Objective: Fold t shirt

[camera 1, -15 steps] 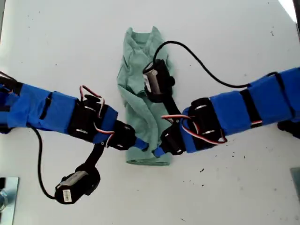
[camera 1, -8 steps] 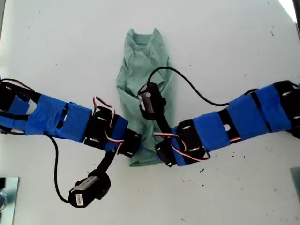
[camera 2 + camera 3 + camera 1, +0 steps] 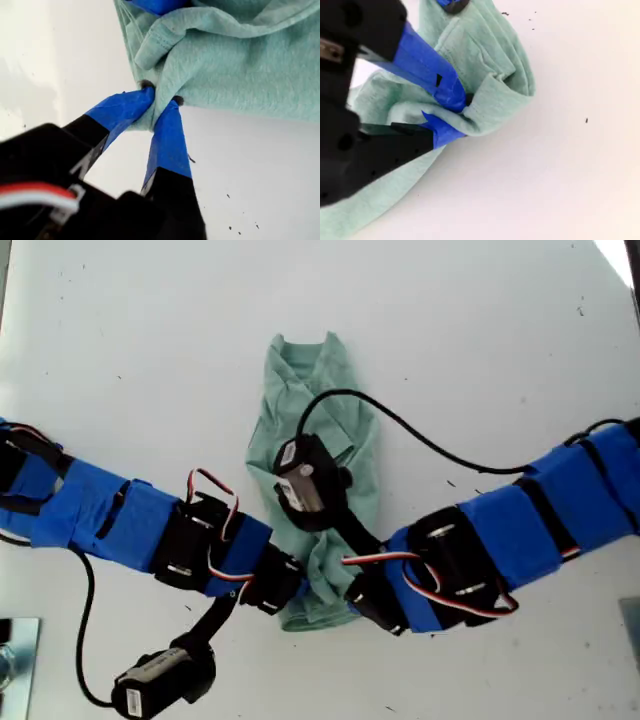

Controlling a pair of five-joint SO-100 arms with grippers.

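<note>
The pale mint-green t shirt (image 3: 320, 430) lies bunched into a narrow strip on the white table, neckline toward the exterior view's top. My first gripper (image 3: 290, 590) comes in from the exterior view's left and is shut on the shirt's lower hem corner (image 3: 150, 50), which its fingertips (image 3: 132, 102) pinch. My second gripper (image 3: 352, 602) reaches from the exterior view's right and is shut on a fold of the same lower edge (image 3: 495, 95). The two grippers (image 3: 160, 95) (image 3: 460, 112) sit close together, each one's blue tip showing at the edge of the other's wrist view.
The second arm's wrist camera (image 3: 305, 485) and its black cable (image 3: 420, 435) hang over the shirt's middle. A metallic object (image 3: 14, 660) sits at the exterior view's bottom left corner. Small dark specks (image 3: 430, 603) dot the white table (image 3: 480, 330).
Both grippers have moved toward the exterior view's bottom while holding the lower hem. The whole shirt has slid down with them, its lower end bunching between the two grippers.
</note>
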